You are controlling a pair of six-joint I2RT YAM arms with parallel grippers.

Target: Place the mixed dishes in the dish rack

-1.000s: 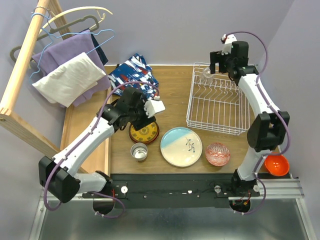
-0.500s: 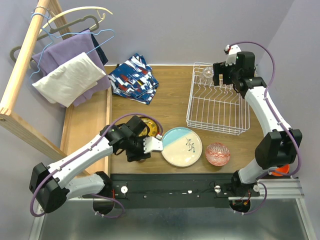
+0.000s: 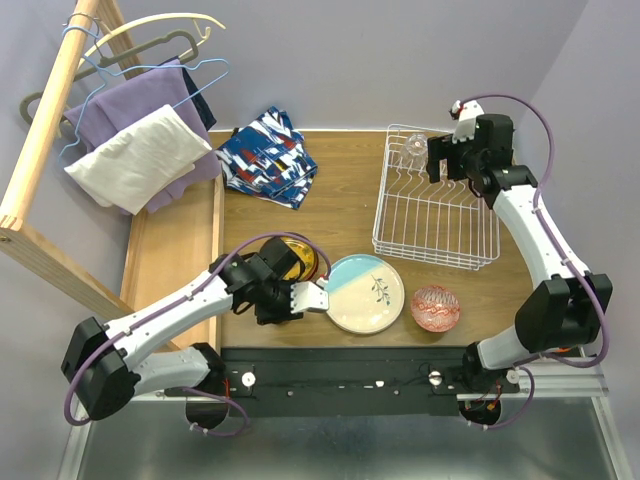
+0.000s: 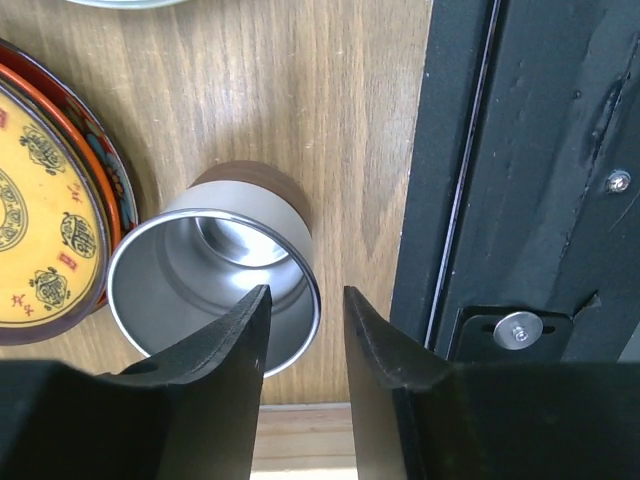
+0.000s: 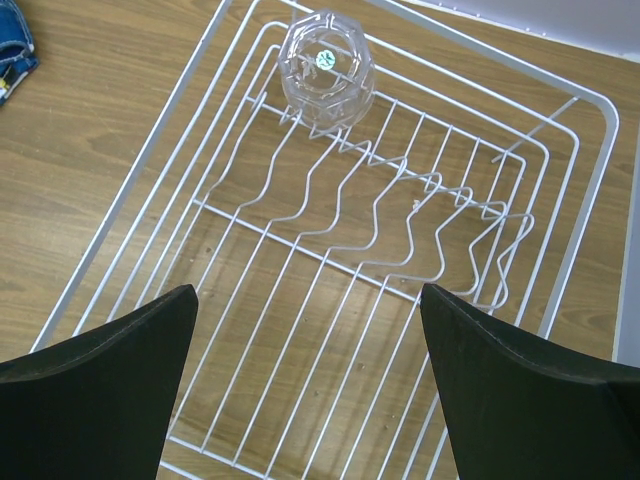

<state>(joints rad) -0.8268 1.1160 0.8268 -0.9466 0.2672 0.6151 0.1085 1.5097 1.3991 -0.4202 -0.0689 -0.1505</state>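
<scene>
Well left of the dish rack (image 3: 437, 210), toward the wooden counter's (image 3: 350, 195) near edge, the left arm is reaching low with its elbow bent. Its end effector (image 4: 307, 292) is pointing down onto a round brushed-steel cup (image 4: 215, 265). The jaws are standing narrowed but unclenched, straddling the cup's thin wall. A glossy red-yellow patterned plate (image 4: 40, 220) is lying just beside the cup. A large round blue-cream plate (image 3: 362, 293) is lying off the rack's near left corner, and a red-patterned bowl (image 3: 436, 307) is sitting before its near side. The rack is white wire with wavy tines, and a clear faceted glass (image 5: 325, 65) is sitting in its far left corner. The right arm is extending over the rack, its end effector (image 5: 308, 292) hovering spread wide and empty.
</scene>
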